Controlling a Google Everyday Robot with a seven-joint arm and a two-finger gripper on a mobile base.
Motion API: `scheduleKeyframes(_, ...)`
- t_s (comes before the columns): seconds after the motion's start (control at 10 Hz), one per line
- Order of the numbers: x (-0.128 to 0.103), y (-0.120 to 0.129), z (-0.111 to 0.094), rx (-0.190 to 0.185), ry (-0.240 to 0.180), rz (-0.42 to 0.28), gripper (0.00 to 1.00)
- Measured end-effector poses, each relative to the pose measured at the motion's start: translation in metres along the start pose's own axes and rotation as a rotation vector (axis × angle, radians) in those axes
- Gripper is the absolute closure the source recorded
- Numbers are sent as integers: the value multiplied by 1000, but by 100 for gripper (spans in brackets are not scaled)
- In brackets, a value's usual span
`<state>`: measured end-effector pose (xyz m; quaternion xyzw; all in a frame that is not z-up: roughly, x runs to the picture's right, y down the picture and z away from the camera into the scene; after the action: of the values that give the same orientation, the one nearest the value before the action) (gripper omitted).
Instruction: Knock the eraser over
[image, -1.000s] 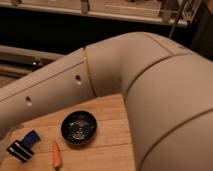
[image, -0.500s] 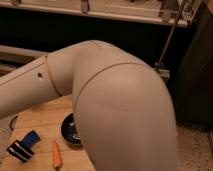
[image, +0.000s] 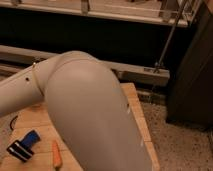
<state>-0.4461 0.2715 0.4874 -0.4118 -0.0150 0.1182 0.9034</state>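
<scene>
- looking for the pincer now. can you see it?
- no. my arm (image: 95, 115) fills the middle and the pincer is out of sight, so i cannot tell if it is open or holding anything.
- where is the eraser (image: 18, 150)?
- on the desk (image: 37, 122), low in the left corner, just beside the blue block (image: 31, 139), with the carrot (image: 56, 154) near.
- which way does it lie?
- slanted, up-left to down-right. the desk's left edge is close, so i think there is little room there.
</scene>
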Motion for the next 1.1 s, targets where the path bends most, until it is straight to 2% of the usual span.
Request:
scheduleKeyframes(0.2,-8,-8,14,0,8,1,100)
scheduleKeyframes(0.5,-16,-28,43,24,30,19,100)
scheduleKeyframes(0.9,-18,-62,71,69,52,81,100)
scheduleKeyframes(1.1,-15,-82,79,84,65,140,100)
